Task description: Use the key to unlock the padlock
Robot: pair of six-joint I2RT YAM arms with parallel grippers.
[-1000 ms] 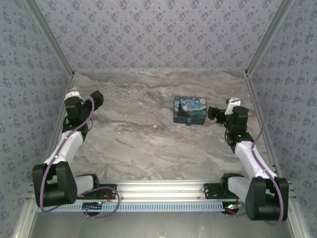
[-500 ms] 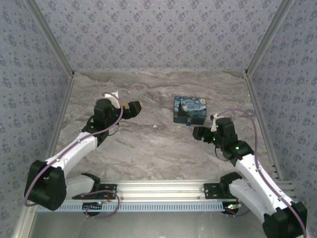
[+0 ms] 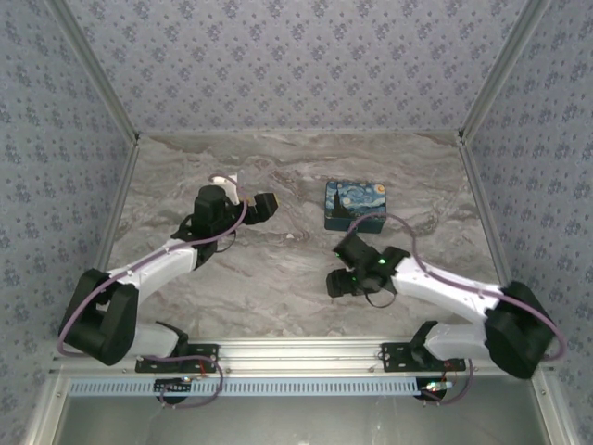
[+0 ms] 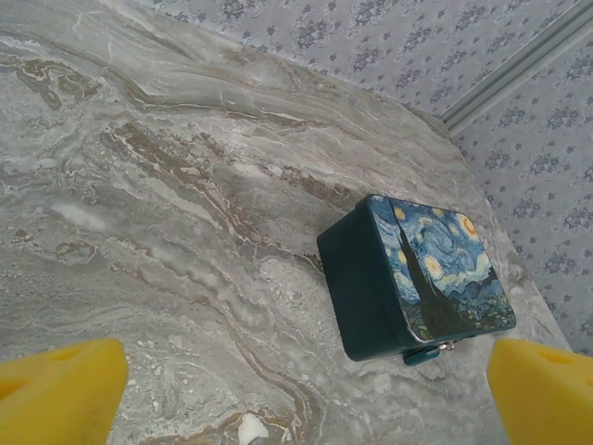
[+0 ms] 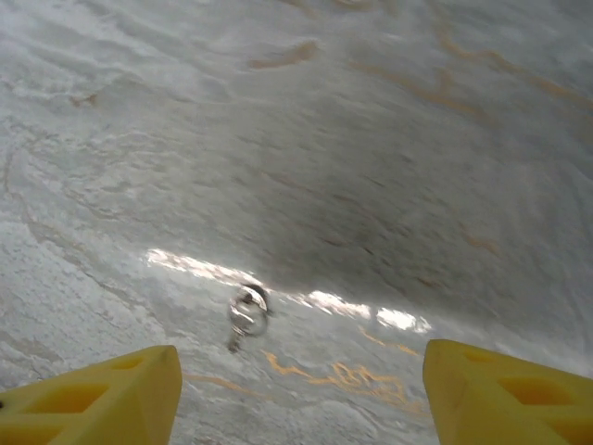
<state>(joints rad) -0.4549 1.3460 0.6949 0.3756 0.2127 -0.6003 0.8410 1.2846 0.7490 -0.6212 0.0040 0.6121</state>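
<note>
Layout: the blue-and-yellow painted rectangular box (image 3: 355, 205) sits on the grey marble-pattern tabletop (image 3: 278, 287), right of centre and toward the back wall. The tiny blue padlock with silvery shackle (image 4: 422, 353) is against the box's near face, down by the tabletop. To the left of the box, well apart and level with it, is the left gripper (image 3: 267, 204). In front of the box, near it, is the right gripper (image 3: 335, 283). The small silvery key on a ring (image 5: 247, 313) lies flat on the tabletop just ahead of the right gripper, apart from both fingers.

Even soft light overhead; right wrist view blurred — glare streak, dark shadow on table (image 5: 463, 93).
</note>
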